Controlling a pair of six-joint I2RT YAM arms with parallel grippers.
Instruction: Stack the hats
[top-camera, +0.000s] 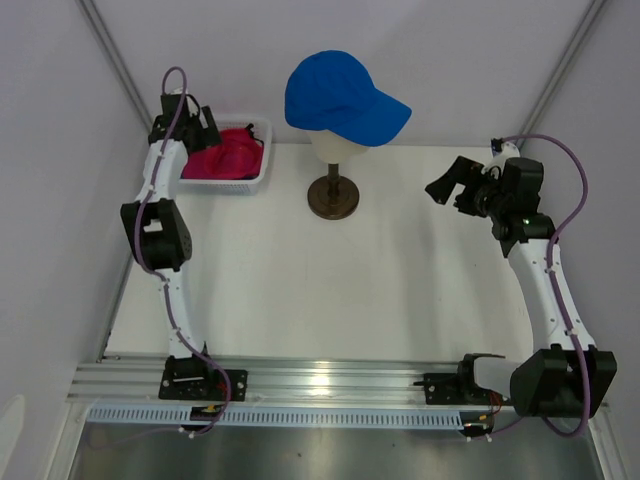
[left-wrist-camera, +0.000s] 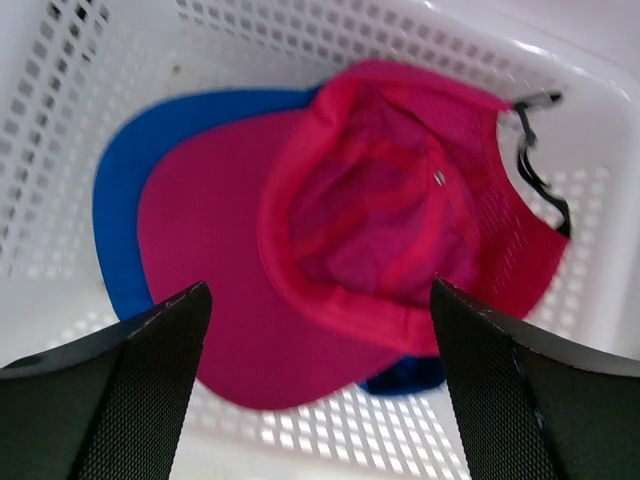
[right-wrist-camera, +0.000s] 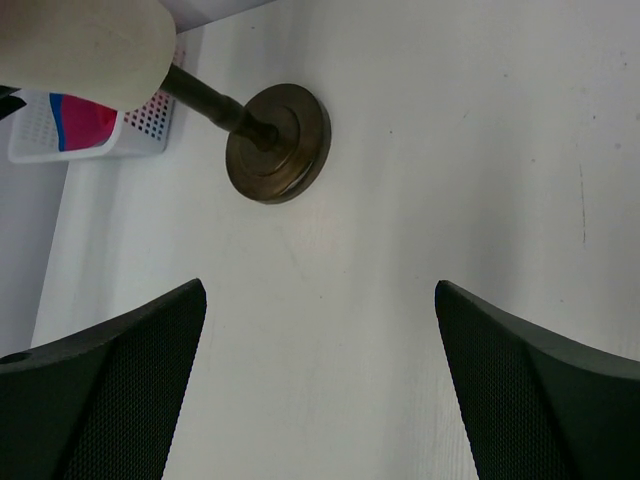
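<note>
A bright blue hat (top-camera: 340, 95) sits on the cream mannequin head (top-camera: 335, 148) at the back middle. A magenta pink hat (left-wrist-camera: 350, 230) lies upside down in the white mesh basket (left-wrist-camera: 560, 90), on top of a second blue hat (left-wrist-camera: 125, 190) whose brim sticks out at the left. The pink hat (top-camera: 225, 155) also shows in the basket (top-camera: 255, 180) at the back left. My left gripper (left-wrist-camera: 320, 340) hangs open just above the pink hat's brim, holding nothing. At the right, my right gripper (top-camera: 445, 185) is open over bare table, pointing toward the stand.
The mannequin's dark round stand (right-wrist-camera: 278, 143) rests on the white table (right-wrist-camera: 450, 180) between the basket (right-wrist-camera: 40, 140) and my right gripper (right-wrist-camera: 320, 340). Grey walls close in the left, right and back sides. A metal rail (top-camera: 330, 380) runs along the near edge.
</note>
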